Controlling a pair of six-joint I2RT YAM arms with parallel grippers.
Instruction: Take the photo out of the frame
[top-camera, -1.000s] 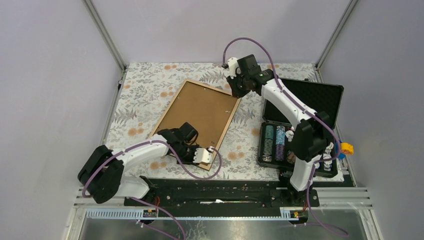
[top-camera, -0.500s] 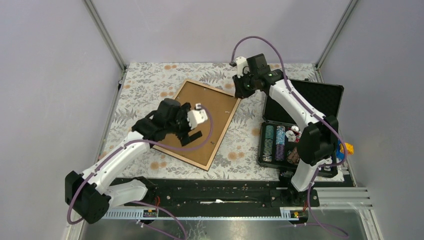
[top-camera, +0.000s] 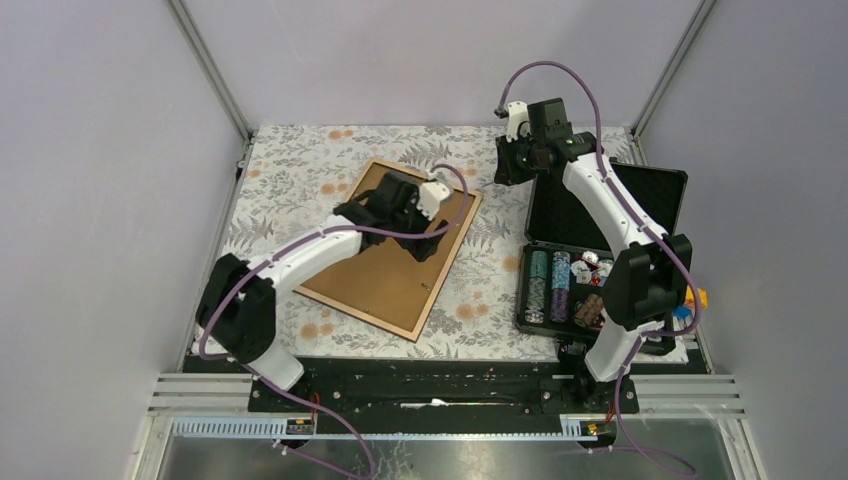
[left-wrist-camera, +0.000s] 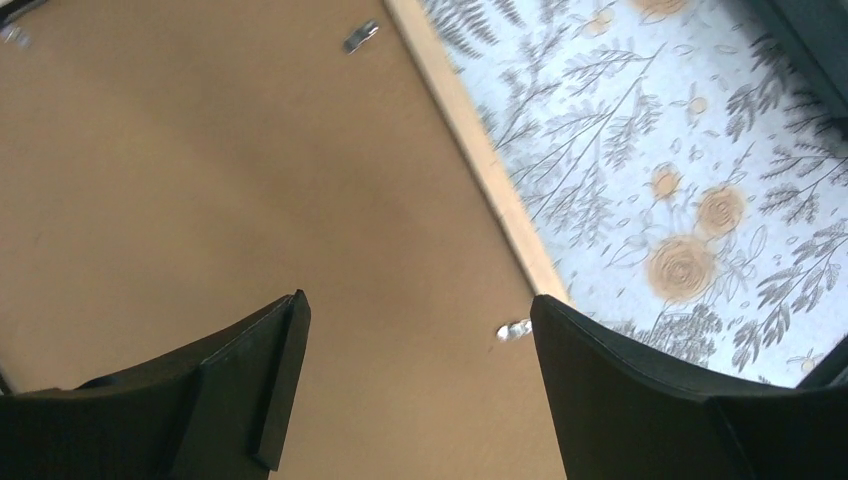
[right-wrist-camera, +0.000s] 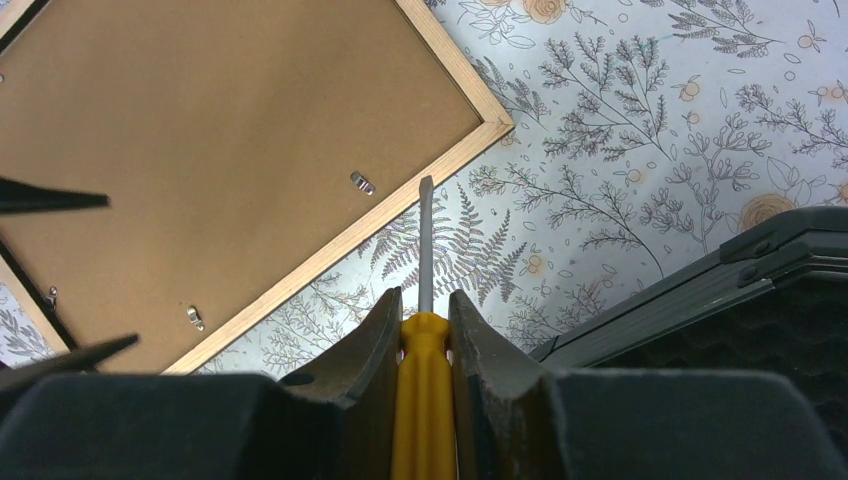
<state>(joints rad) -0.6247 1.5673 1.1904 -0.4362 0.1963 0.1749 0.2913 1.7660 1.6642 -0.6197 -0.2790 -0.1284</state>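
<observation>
The frame (top-camera: 385, 275) lies face down on the floral cloth, with its brown backing board and light wood edge upward. The photo is hidden beneath the board. My left gripper (top-camera: 430, 232) hovers open over the board's far right part. In the left wrist view the left gripper (left-wrist-camera: 417, 300) holds nothing, and a small metal tab (left-wrist-camera: 515, 328) shows by its right finger. My right gripper (top-camera: 503, 165) is off the frame's far right corner. In the right wrist view this gripper (right-wrist-camera: 425, 295) is shut on a yellow-handled screwdriver (right-wrist-camera: 424, 350), blade tip over the cloth beside the frame's (right-wrist-camera: 230, 130) wood edge.
An open black case (top-camera: 620, 195) with rows of poker chips (top-camera: 555, 285) stands at the right, close to the right arm. More metal tabs (right-wrist-camera: 362, 182) sit along the frame's edges. A yellow object (top-camera: 693, 296) lies at the table's right edge. Grey walls enclose the table.
My left gripper has opened and swung from the frame's near corner to its far right part. The right arm has drawn back to the right, off the frame's far corner.
</observation>
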